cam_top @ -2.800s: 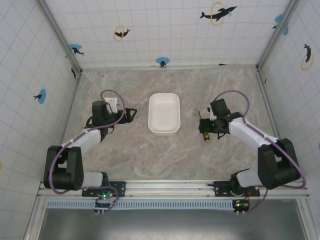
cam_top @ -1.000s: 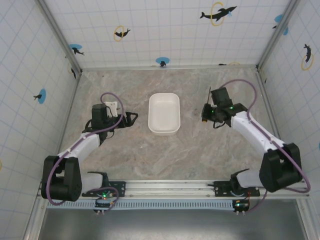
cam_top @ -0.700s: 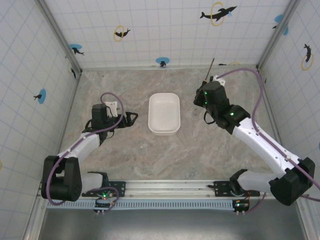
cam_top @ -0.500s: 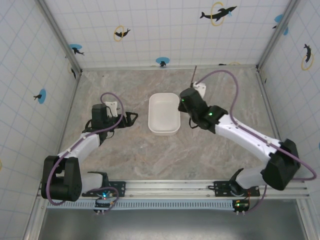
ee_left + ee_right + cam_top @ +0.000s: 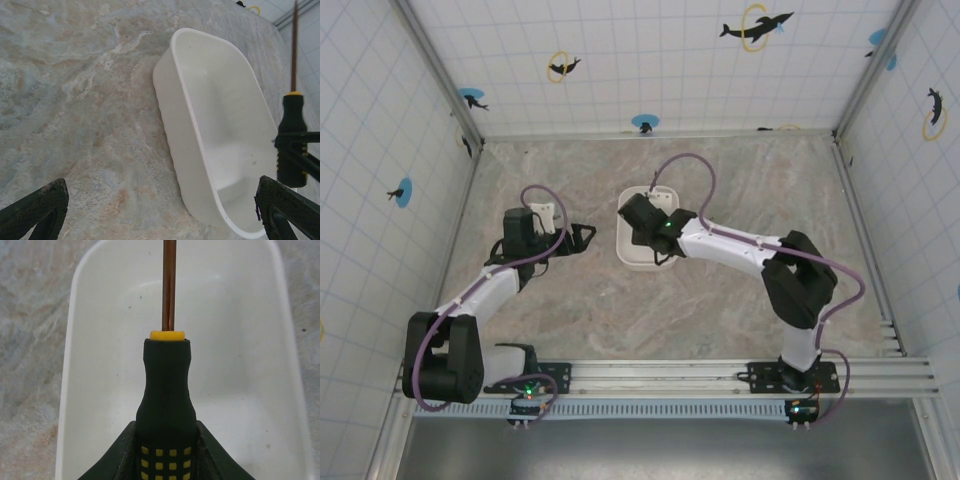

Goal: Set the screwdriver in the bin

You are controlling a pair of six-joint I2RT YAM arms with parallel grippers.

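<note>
While clamped, screwdriver (image 5: 166, 405) over bin (image 5: 240, 340).

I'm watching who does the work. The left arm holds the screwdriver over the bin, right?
No, it is the right gripper that holds the screwdriver over the bin. The right wrist view shows its fingers clamped on the handle.

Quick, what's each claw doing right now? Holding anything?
The left gripper is open, holding nothing.
The right gripper is closed on the screwdriver.
</note>
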